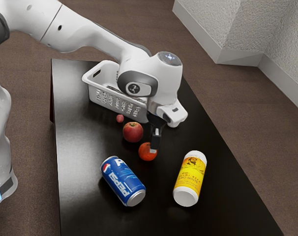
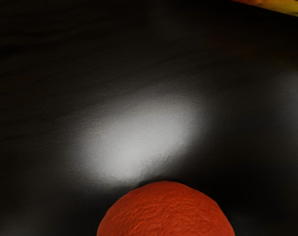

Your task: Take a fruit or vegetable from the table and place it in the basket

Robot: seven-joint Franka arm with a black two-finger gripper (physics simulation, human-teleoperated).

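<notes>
A: What lies nearest us in the exterior view?

B: A blue can [image 1: 123,181] and a yellow bottle [image 1: 190,178], both on their sides on the dark worktop [image 1: 80,162]. Taken from the orange [image 1: 146,154], the can is between seven and eight o'clock, the bottle at four

A: And the orange itself?

B: On the worktop, with the gripper [image 1: 154,149] pointing down right at it. I'd say it's placed there to take the fruit from above; something that round could roll if nudged off-centre

A: Open or closed?

B: I can't tell, nor whether it touches the peel. The wrist view has the orange close under the camera, so lining up and gripping looks like the step in hand

A: What's farther off?

B: An apple [image 1: 133,132] at eleven o'clock from the orange, then a small red fruit [image 1: 120,118] just past it, near the basket [image 1: 109,104]

A: Anything in that basket?

B: Can't tell, the arm [image 1: 151,73] covers part of it. It stands upright at eleven o'clock, so the orange would need lifting over the apple and the rim
</notes>
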